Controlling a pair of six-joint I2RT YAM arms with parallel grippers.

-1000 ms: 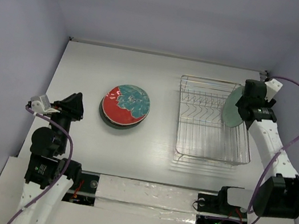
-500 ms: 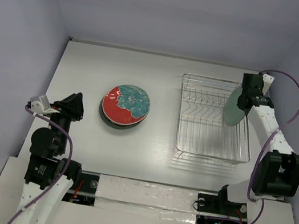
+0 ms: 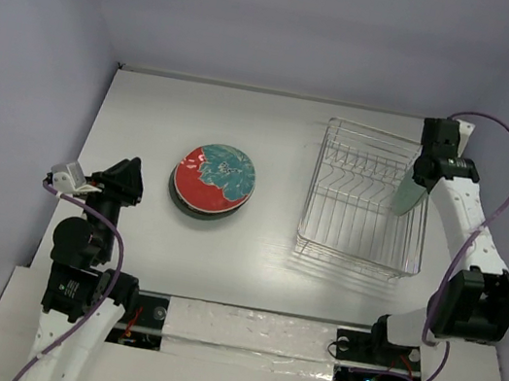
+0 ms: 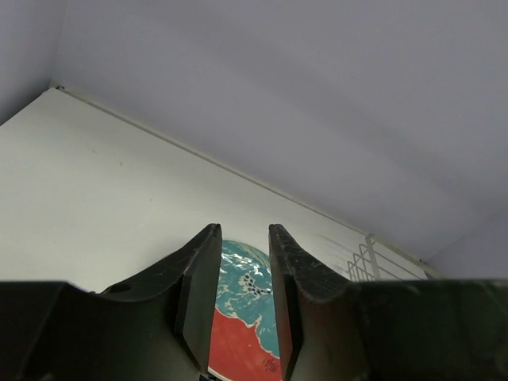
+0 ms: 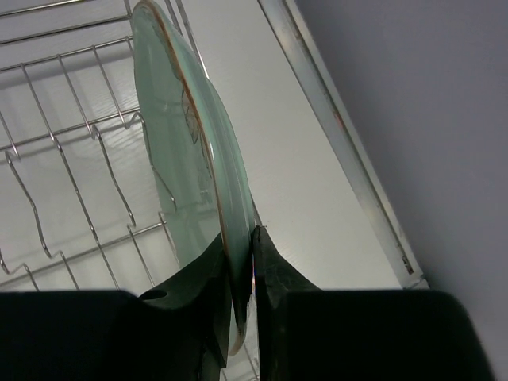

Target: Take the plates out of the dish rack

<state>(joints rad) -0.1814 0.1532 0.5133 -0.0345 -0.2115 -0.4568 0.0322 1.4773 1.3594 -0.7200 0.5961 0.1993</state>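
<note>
Right fingers (image 5: 263, 262) clamped on green plate (image 5: 182, 143) rim, plate on edge at rack (image 3: 356, 259) right side, left fingers (image 4: 208, 262) slightly apart, empty, red plate (image 3: 215, 176) topping stack on desk (image 3: 150, 113).

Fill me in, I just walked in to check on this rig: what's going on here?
The rack is being unloaded. The right end effector is pinched on the rim of a pale green plate, which stands on edge at the right side of the dish rack and is not yet out of it. No other plate shows in the rack. A stack of plates, topped by a red one with a teal flower, sits on the table to the rack's left. The left end effector hangs near the table's left edge, holding nothing.
</note>
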